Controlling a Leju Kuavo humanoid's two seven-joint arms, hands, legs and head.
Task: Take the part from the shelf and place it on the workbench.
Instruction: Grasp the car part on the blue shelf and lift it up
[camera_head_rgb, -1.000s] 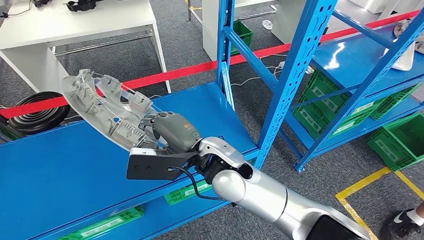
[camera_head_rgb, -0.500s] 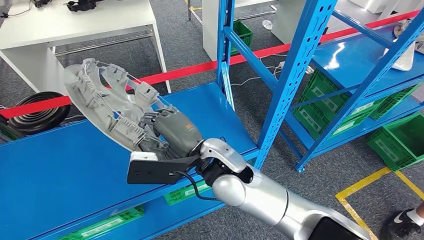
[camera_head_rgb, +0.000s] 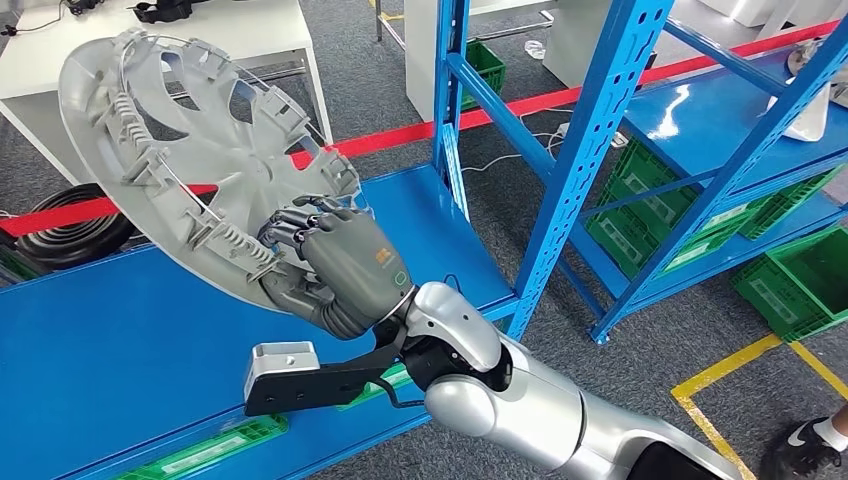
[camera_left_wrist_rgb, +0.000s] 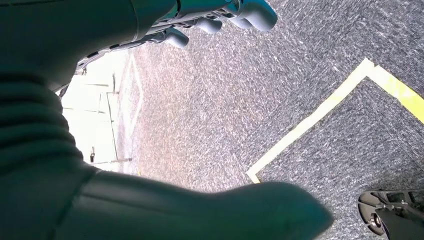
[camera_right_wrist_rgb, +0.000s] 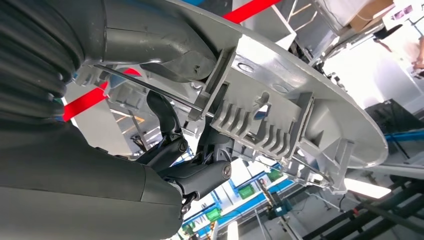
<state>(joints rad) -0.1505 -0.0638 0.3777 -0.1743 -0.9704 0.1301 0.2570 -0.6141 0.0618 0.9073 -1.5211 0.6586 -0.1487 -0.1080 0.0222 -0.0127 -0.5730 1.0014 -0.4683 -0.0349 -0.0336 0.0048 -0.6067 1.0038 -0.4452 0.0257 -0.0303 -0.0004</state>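
A round grey plastic wheel cover (camera_head_rgb: 195, 150) (ribbed clips and a wire ring on its back) is gripped at its rim by the right hand (camera_head_rgb: 335, 265), tilted above the blue steel shelf (camera_head_rgb: 120, 340). Seen from the right wrist, the thumb (camera_right_wrist_rgb: 165, 42) is pressed against the rim. The left hand (camera_left_wrist_rgb: 150, 100), loosely spread, holds nothing above speckled grey carpet (camera_left_wrist_rgb: 280, 75).

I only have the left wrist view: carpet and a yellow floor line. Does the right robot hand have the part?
Observer: Yes. The right robot hand grips the round grey plastic wheel cover near its lower rim.
Operator: Is it off the shelf?
Observer: It looks so. It is held tilted above the blue metal shelf board.
Operator: Any table nearby?
Observer: A white table stands beyond the shelf, past a red tape.
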